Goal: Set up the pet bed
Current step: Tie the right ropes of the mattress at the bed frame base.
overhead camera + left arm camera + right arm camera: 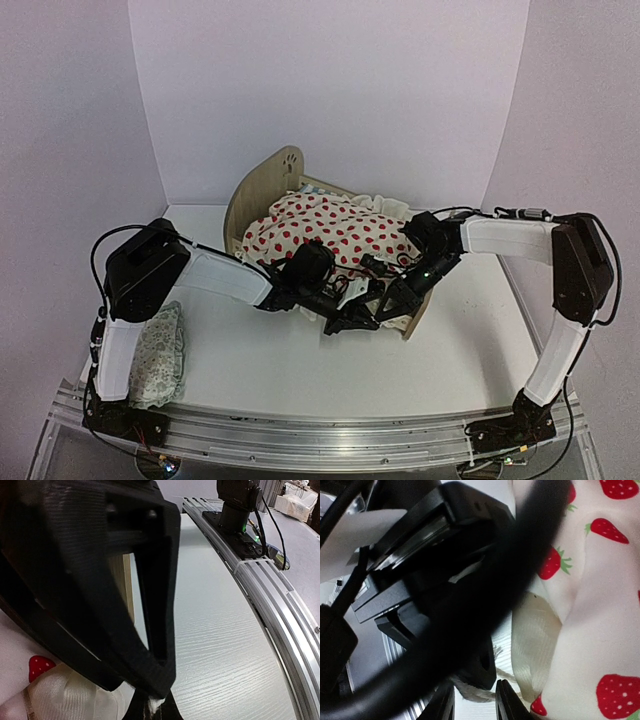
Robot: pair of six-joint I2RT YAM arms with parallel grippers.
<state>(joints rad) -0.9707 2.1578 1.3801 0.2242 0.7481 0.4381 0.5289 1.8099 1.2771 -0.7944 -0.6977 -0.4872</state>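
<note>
My left gripper (152,702) is pinched tight, a white tuft of the strawberry blanket (600,605) nipped at its tips. My right gripper (475,702) stands narrowly apart around the blanket's frayed trim. The pet bed (262,185) sits just beyond both grippers, under the blanket. I should seat the trim fully, then draw evenly. No writing is readable.

light plywood pet bed (258,190), soft cloth blanket (335,230), matt grained table (300,370)

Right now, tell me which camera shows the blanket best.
The top view: most of the red-printed blanket lies heaped over the bed. The left wrist view catches only a corner; the right wrist view shows a close patch with strawberry print.
</note>
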